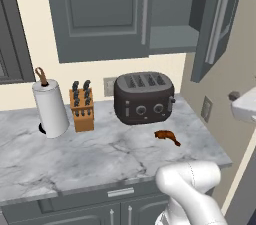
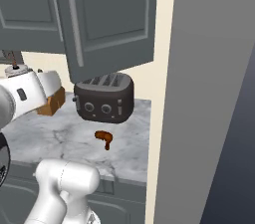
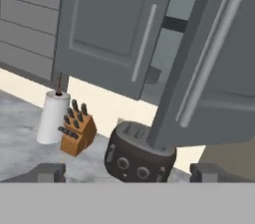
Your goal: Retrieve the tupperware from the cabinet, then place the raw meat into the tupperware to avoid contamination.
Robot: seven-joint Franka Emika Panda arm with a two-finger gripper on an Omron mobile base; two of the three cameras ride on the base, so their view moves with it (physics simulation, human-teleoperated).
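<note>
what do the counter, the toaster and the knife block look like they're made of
Counter: probably polished marble or a stone lookalike, white with grey veins.
Toaster: dark matte casing, metal or plastic, hard to tell which; paler round knobs on the front.
Knife block: wood, going by its warm orange-brown colour, with dark handles sticking out.

One toaster, one raw meat, one knife block, one paper-towel roll.

My open door hides most of the cabinet interior; its top is cut off; toaster partly hidden behind it.
</note>
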